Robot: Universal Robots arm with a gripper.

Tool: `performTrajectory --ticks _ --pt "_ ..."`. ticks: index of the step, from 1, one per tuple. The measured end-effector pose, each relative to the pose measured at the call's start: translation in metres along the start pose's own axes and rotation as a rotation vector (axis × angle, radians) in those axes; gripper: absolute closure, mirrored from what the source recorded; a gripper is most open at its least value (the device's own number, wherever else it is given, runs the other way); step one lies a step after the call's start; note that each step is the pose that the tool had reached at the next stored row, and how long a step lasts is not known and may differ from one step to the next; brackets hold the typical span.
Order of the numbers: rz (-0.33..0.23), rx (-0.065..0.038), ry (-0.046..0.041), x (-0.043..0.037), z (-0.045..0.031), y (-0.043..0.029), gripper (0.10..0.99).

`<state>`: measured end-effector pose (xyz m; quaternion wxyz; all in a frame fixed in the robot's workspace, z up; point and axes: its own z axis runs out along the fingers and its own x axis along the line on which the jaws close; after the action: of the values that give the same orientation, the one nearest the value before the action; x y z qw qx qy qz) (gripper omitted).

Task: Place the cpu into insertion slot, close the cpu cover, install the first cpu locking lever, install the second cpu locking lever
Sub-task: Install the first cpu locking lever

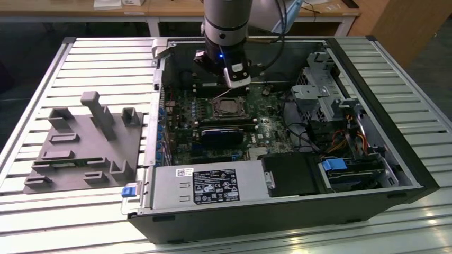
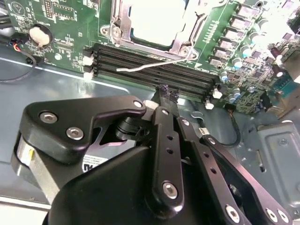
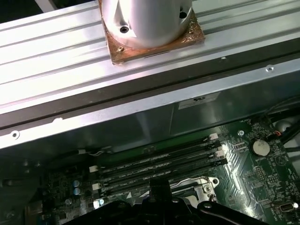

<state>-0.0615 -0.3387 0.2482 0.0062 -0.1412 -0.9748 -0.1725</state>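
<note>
Slatted table (image 1: pixel 71 211) bears one computer case (image 1: pixel 395 174), one cpu (image 2: pixel 152 18) in its insertion slot (image 2: pixel 111 29) (four memory slots (image 2: pixel 140 58) alongside), gripper (image 2: pixel 164 90) closed.

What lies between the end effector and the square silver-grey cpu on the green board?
In the second wrist view, long black memory slots and a thin silver wire lever lie between the end effector and the silver-grey square cpu.

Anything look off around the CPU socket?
Yes: a thin silver locking lever sticks out from beside the seated cpu and lies slanted across the memory slots, apparently unlatched. The gripper hovers close to it. Nothing else looks damaged or spilled.
</note>
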Motion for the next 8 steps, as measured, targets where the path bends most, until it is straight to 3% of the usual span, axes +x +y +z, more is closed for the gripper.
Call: performTrajectory --ticks 8 --pt "-0.036 -0.029 -0.0954 0.0028 0.0013 -0.0015 0.980"
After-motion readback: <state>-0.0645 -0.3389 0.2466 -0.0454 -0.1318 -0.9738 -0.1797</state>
